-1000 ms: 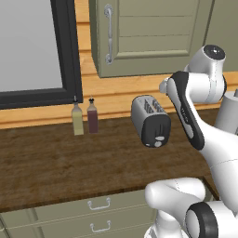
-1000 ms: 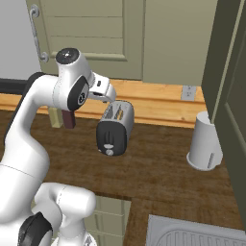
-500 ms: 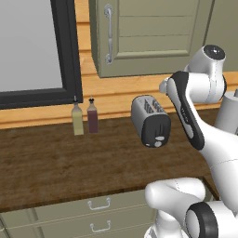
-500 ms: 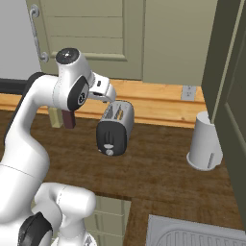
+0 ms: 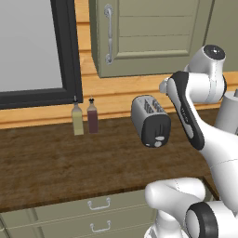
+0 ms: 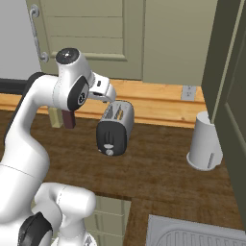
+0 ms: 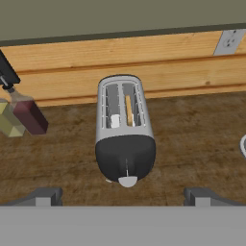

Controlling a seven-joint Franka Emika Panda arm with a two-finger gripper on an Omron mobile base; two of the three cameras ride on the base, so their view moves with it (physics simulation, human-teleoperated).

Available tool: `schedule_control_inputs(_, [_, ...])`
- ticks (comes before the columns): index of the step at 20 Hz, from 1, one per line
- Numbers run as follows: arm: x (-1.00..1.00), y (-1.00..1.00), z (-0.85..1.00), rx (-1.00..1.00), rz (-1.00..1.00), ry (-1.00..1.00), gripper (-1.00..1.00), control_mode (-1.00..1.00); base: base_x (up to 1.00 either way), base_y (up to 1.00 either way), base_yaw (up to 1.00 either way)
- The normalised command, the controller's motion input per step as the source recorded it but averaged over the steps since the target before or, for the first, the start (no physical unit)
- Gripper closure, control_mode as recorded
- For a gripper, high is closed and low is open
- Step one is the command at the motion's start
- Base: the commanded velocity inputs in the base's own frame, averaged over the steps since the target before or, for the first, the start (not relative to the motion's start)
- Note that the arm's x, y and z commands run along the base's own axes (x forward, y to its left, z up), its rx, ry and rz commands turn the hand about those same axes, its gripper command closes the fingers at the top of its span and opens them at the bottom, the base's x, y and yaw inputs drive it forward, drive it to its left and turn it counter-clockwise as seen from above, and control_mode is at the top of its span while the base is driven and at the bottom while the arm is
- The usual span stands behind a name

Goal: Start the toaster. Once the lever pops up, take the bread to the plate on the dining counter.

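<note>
Toaster, rounded silver-grey with black near end: lower the released, wide-spread gripper squarely onto its whitish lever, then press down.

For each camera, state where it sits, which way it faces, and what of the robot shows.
Left base view: behind the arm on its left, facing the wall counter, the rounded silver-grey toaster and two bottles; the white arm rises at right.
Right base view: behind on the right, facing the same toaster plus a white canister; the arm rises at left.
Hand view: above the toaster, looking down into its slots; the open gripper tips show at the bottom.
All three share the toaster.
</note>
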Motion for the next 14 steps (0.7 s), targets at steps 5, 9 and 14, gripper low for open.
schedule_control_inputs(5, [0.0,0.0,0.0,0.0,0.0,0.0,-1.0,-1.0,0.0,0.0,0.0])
schedule_control_inputs(9, [0.0,0.0,0.0,0.0,0.0,0.0,-1.0,-1.0,0.0,0.0,0.0])
schedule_control_inputs(14, [0.0,0.0,0.0,0.0,0.0,0.0,-1.0,-1.0,0.0,0.0,0.0])
